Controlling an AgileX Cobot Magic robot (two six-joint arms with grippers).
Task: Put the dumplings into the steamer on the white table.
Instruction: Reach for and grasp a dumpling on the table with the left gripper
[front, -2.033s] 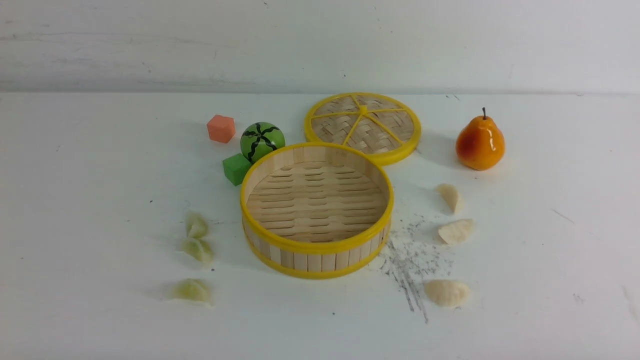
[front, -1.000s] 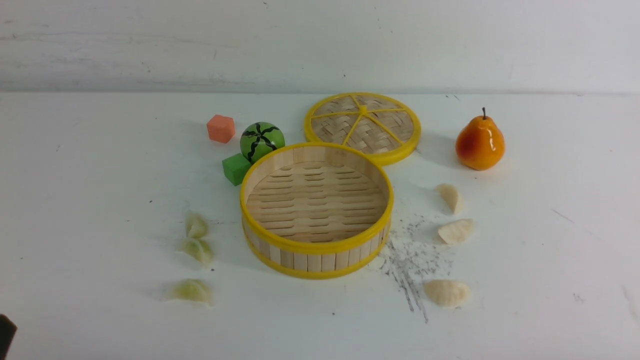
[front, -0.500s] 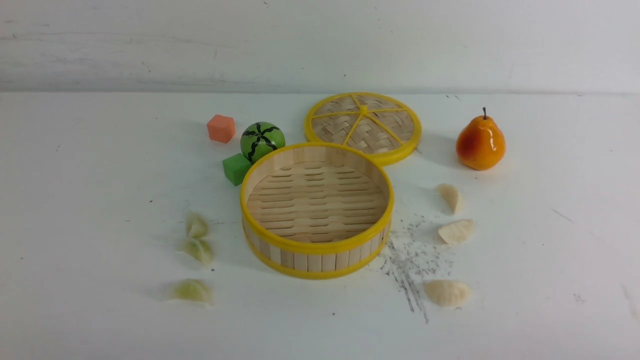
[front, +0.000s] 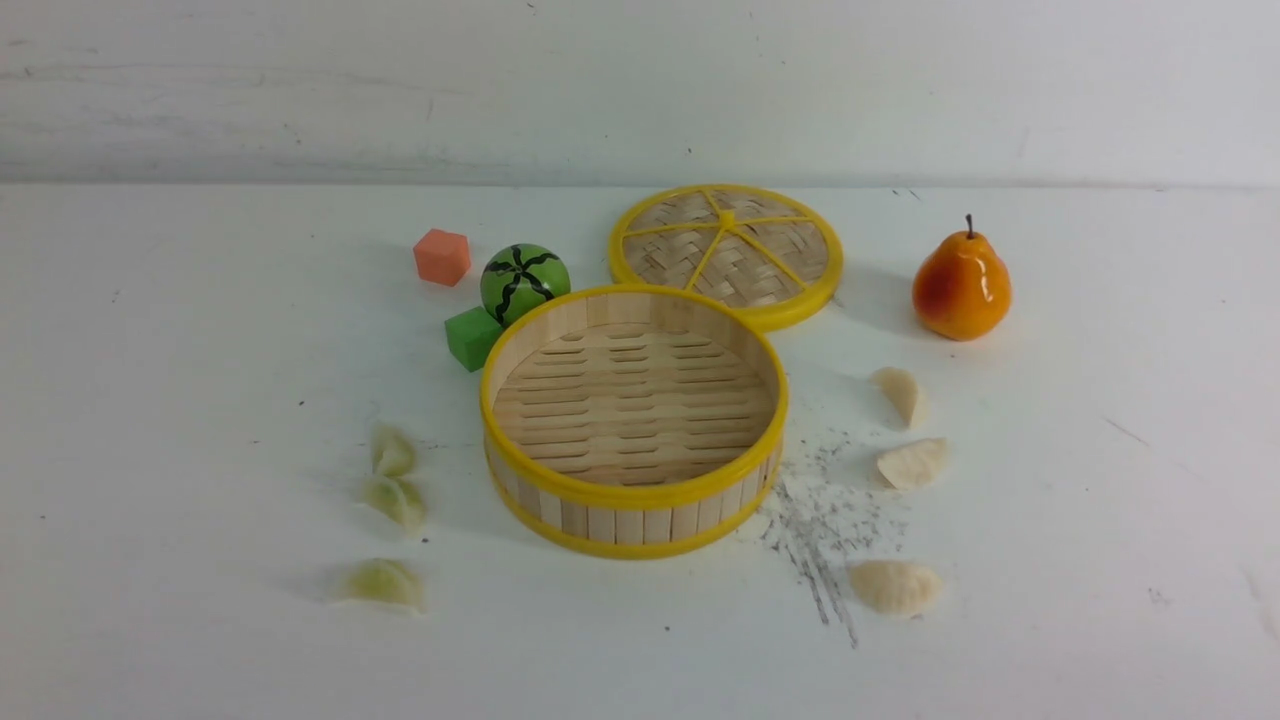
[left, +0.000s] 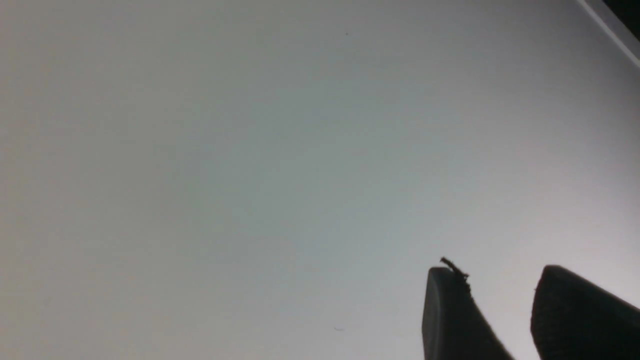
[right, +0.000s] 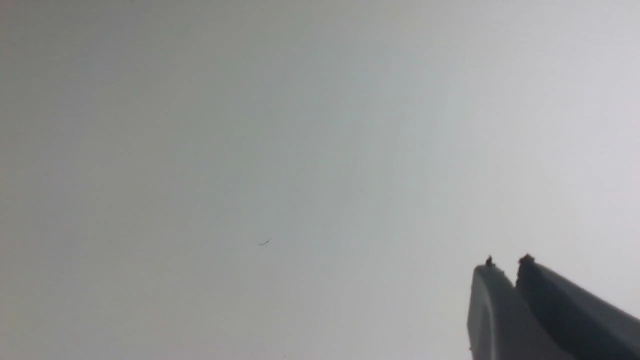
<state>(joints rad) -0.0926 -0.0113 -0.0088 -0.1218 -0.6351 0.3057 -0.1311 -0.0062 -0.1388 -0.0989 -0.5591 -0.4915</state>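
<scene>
Two grippers appear only in the wrist views, as cut-off dark fingertips against bare white wall or ceiling; the front view misses both arms. The left gripper (left: 497, 272) jaws stand apart, empty; the right gripper (right: 506, 261) jaws sit almost together, empty. Six dumplings (front: 397, 500) lie on the table, three either side of the empty steamer (front: 630, 520).

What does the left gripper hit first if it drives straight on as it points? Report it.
The bare white wall or ceiling, most likely. The left gripper, jaws apart and empty, faces only plain surface in its wrist view; nothing else lies ahead. Depth is unclear.
</scene>
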